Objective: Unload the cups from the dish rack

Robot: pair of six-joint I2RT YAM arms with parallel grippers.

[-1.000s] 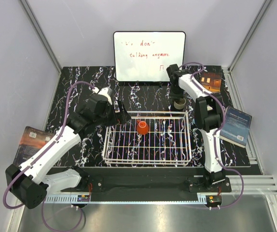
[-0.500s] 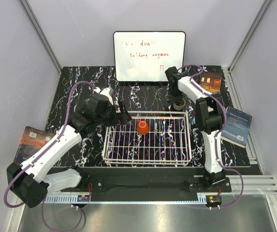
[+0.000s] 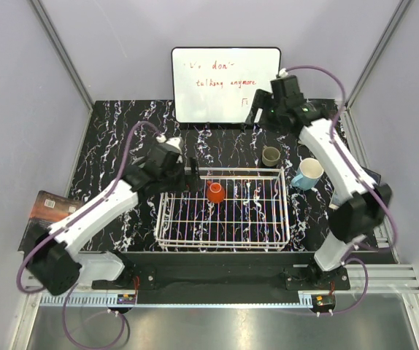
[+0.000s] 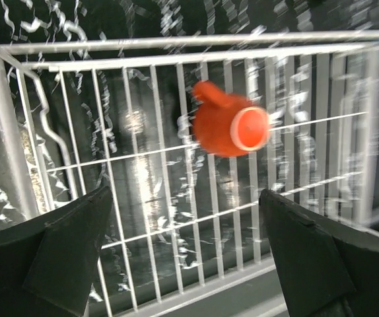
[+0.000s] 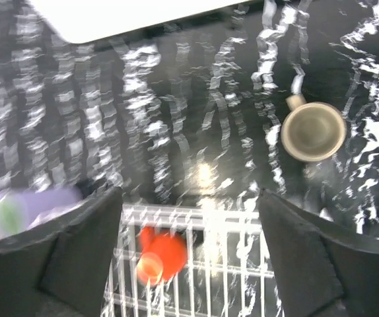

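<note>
Released a second ago, the small grey-brown cup (image 3: 271,155) stands alone on the surface (image 3: 122,138) behind the dish rack (image 3: 224,246), near the light blue handled mug (image 3: 309,173). Only the small red-orange cup (image 3: 214,192) is left inside. Right hand (image 5: 189,193) has risen, spread wide, empty; left hand (image 4: 186,195), equally wide and empty, faces that last cup.

Red cup (image 3: 214,192) in rack (image 3: 224,245), mug (image 3: 309,173) outside
</note>
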